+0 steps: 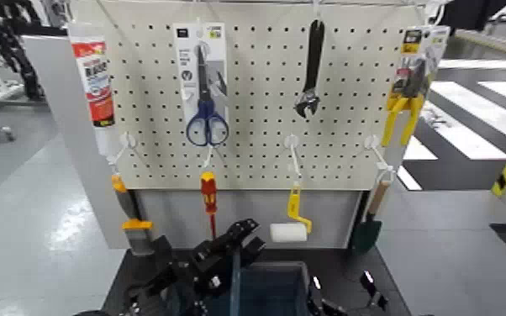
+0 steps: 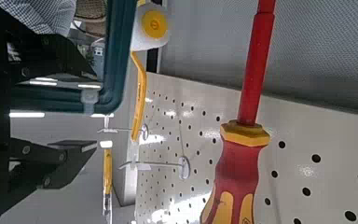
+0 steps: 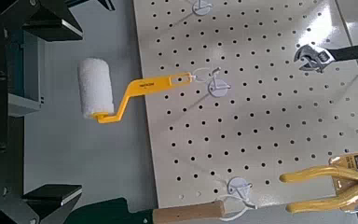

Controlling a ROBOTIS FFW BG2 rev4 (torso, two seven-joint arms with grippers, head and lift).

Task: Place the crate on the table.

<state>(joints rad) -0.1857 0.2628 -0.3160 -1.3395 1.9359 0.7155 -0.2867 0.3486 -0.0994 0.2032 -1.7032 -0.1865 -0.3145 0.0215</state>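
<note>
The dark blue-grey rectangular plastic crate [image 1: 269,290] sits low at the near edge of the head view, over the black matte tabletop [image 1: 345,265], with an upright blue bar [image 1: 235,281] rising at its left edge; whether it rests on the surface or is held just above cannot be told. Its interior is in shadow and any contents cannot be made out.

The left gripper [image 1: 223,252], black and angular, sits at the crate's left rim beside the bar. The right gripper [image 1: 366,294] shows only as dark parts at the crate's right side. How far either set of jaws stands open, and whether they grip the crate, cannot be told.

Bare tabletop shows to the right of the crate, toward the base of the white perforated pegboard panel [image 1: 256,92] that backs it. Grey glossy floor [image 1: 29,218] lies open on both sides.

On the pegboard hang:
- blue-handled scissors in a card pack [image 1: 204,101]
- a black adjustable wrench [image 1: 311,71]
- yellow-handled pliers [image 1: 408,92]
- a white tube with a red label [image 1: 92,80]

Below the panel hang:
- a red-and-yellow screwdriver [image 1: 209,197]
- a white fuzzy paint roller on a yellow handle [image 1: 290,227], seen from the right wrist [image 3: 98,89] against a plain grey wall
</note>
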